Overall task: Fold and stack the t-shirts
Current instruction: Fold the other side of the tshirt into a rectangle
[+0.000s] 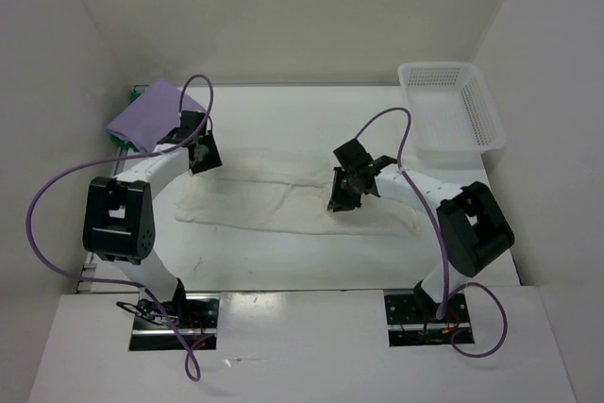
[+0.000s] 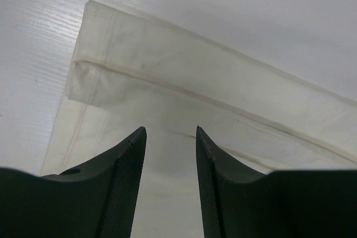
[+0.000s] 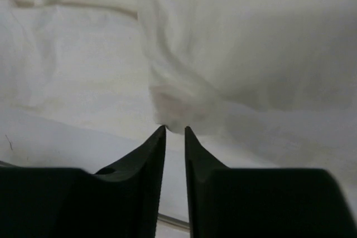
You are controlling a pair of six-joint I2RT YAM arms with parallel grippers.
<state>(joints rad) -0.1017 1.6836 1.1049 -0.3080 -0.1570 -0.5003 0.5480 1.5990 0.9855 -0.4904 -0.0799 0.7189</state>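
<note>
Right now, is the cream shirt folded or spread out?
Partly folded: the cream t-shirt lies as a long band, layers overlapping.

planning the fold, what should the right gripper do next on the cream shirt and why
Probably nudge the right gripper forward and close on the raised fold of the cream shirt. Its jaws stand narrowly apart with that fold right at the tips, not clearly pinched, while the left gripper hangs open over the shirt's left end.

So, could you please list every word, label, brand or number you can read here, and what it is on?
None. No words, labels, brands or numbers show on the cream t-shirt, the purple t-shirt, the white basket or the table.
</note>
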